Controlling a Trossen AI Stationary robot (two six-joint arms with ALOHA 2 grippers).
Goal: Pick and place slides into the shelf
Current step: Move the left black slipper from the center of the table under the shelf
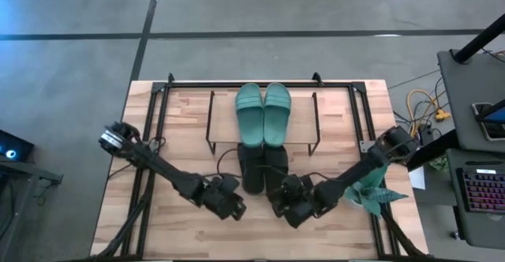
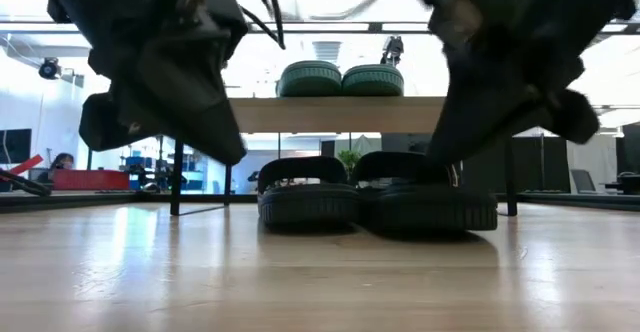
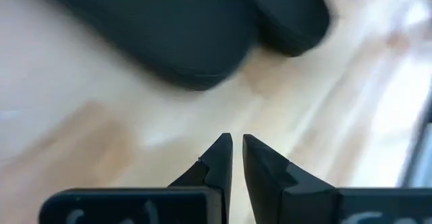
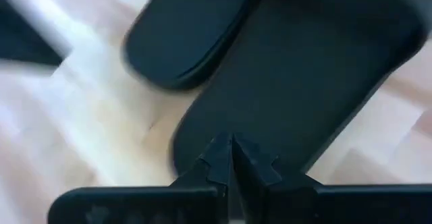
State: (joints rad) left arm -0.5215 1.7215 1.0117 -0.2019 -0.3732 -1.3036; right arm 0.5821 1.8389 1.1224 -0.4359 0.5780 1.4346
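**Slides at shelf, both arms low near black pair**

Left gripper (image 1: 233, 207) is seen low over the wooden surface (image 1: 181, 128), left of and just in front of the black slides (image 1: 263, 167). Its fingers (image 3: 217, 160) are nearly closed, only a thin gap shown between them, nothing held. In the left wrist view the black pair is seen ahead of the tips, apart from them.

In the middle, the shelf (image 1: 211, 121) is placed toward the far edge of the surface. Two teal-green slides (image 1: 263, 114) are set side by side on its wooden top board (image 2: 300, 114). The two black slides are set side by side below, heels sticking out toward the front, partly under the board.

Right gripper (image 1: 292, 211) is positioned at the heel end of the right-hand black slide (image 4: 317, 69). Its fingers (image 4: 246, 158) are closed together, nothing gripped; contact with the slide cannot be told. A green spiky plant (image 1: 371, 192) is seen beside the right arm.
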